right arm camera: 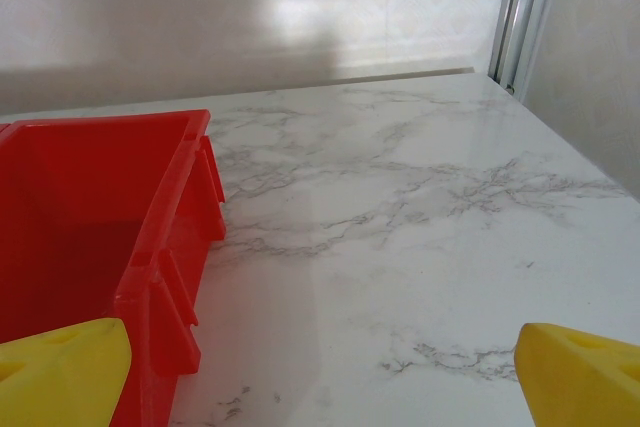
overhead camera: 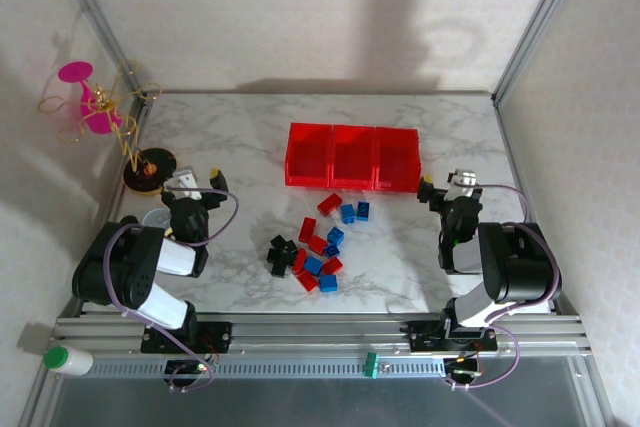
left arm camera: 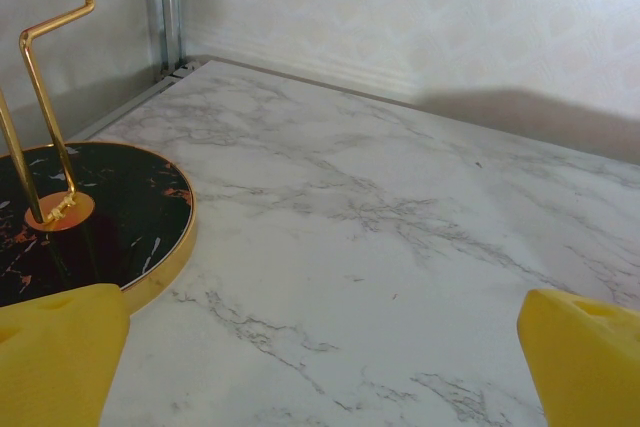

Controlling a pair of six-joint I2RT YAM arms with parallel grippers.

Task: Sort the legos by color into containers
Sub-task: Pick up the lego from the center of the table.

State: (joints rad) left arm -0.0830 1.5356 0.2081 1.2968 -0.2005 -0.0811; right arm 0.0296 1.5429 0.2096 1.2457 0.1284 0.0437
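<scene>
Three joined red containers (overhead camera: 352, 157) stand in a row at the table's middle back. The legos (overhead camera: 318, 244), red, blue and black, lie scattered in a loose pile in front of them. My left gripper (overhead camera: 196, 183) hovers at the left, well away from the pile, and is open. Bare marble shows between its yellow fingertips (left arm camera: 55, 352) in the left wrist view. Open as well, my right gripper (overhead camera: 444, 187) sits just right of the rightmost container (right arm camera: 90, 217). Its yellow fingertips (right arm camera: 585, 372) stand wide apart with nothing between them.
A gold wire stand with pink discs (overhead camera: 85, 97) rises from a round black base (left arm camera: 100, 207) at the far left, close to my left gripper. A small pale round tin (overhead camera: 155, 218) lies by the left arm. A white bottle (overhead camera: 66, 359) rests on the front rail.
</scene>
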